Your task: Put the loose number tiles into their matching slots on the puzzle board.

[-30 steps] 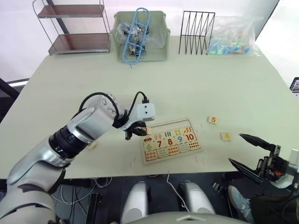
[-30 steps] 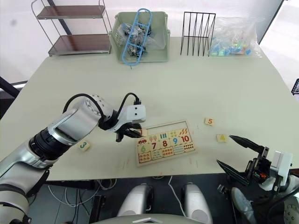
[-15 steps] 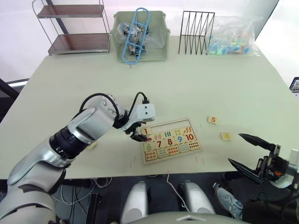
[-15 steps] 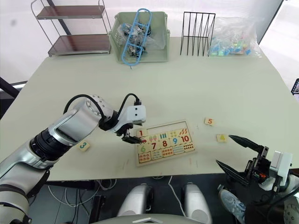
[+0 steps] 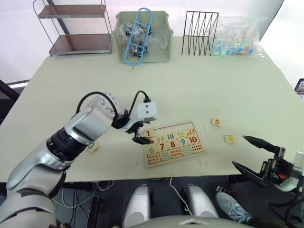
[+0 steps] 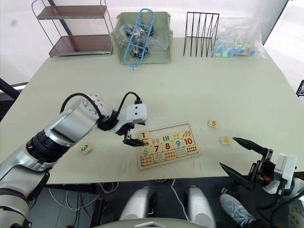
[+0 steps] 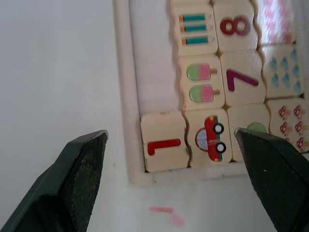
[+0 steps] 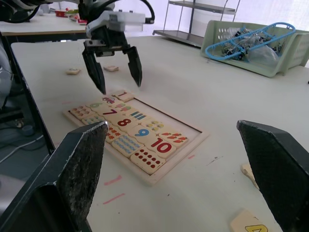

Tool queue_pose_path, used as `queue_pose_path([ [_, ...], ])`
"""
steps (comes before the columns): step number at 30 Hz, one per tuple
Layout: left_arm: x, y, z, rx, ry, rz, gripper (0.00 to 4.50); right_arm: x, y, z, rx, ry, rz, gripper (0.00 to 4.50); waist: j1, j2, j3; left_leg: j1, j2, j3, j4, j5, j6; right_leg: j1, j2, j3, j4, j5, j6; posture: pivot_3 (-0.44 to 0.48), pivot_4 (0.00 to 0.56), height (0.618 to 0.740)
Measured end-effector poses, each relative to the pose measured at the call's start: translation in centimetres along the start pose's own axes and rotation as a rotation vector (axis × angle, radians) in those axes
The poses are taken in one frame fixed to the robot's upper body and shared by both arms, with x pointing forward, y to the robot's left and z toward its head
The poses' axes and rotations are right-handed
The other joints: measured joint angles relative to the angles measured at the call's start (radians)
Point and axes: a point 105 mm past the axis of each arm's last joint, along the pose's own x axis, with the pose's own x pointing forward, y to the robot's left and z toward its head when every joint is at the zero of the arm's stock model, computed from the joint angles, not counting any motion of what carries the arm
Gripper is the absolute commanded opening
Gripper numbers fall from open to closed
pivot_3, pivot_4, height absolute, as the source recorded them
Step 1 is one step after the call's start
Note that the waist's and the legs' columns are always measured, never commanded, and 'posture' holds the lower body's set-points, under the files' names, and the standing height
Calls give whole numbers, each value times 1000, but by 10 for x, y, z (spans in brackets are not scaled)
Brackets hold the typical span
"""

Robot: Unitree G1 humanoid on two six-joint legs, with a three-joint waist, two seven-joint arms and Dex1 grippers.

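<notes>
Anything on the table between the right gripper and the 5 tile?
Nothing visible. The 5 tile lies on bare table; only the yellow 4 tile lies nearer the right gripper, just off the direct line.

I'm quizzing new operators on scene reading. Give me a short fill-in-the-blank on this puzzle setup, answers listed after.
1. The tile seated in the corner slot of the puzzle board, beside the car picture, shows the digit ____.
2. The left end effector hangs over that corner tile with its fingers ____.
3. The loose tile lying on the table to the robot's left of the board shows the digit ____.
4. The tile nearest the board's right end shows the digit ____.

Missing words: 1; open; 3; 5
</notes>
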Motion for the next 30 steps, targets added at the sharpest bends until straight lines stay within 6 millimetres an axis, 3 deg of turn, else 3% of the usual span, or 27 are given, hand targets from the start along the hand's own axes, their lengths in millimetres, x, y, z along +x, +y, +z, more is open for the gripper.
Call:
queue_pose_path([
  [9,-14,11,10,-65,-225,-9,4480,-3,3,-3,20,1,-15,4500,0,0,0,0,0,0,0,0,0,0,0,0,0,0,0,0,150,740],
  [15,-9,10,4,-43,-330,-25,4480,-5,6,-4,24,1,-24,4500,0,0,0,0,0,0,0,0,0,0,0,0,0,0,0,0,150,740],
  [18,-11,12,0,-30,-374,-5,3878,-6,7,-6,33,2,-32,4500,0,0,0,0,0,-1,0,0,0,0,0,-1,1,0,0,0,150,740],
  [26,-5,18,-7,23,-509,18,64,-6,8,-6,34,-2,-38,4500,2,0,0,0,0,0,0,0,0,0,0,-1,0,0,0,0,150,740],
  [30,1,13,-19,73,-493,-25,64,-7,7,-7,36,-1,-48,4500,1,0,0,0,0,0,0,0,0,0,0,-1,0,0,0,0,150,740],
])
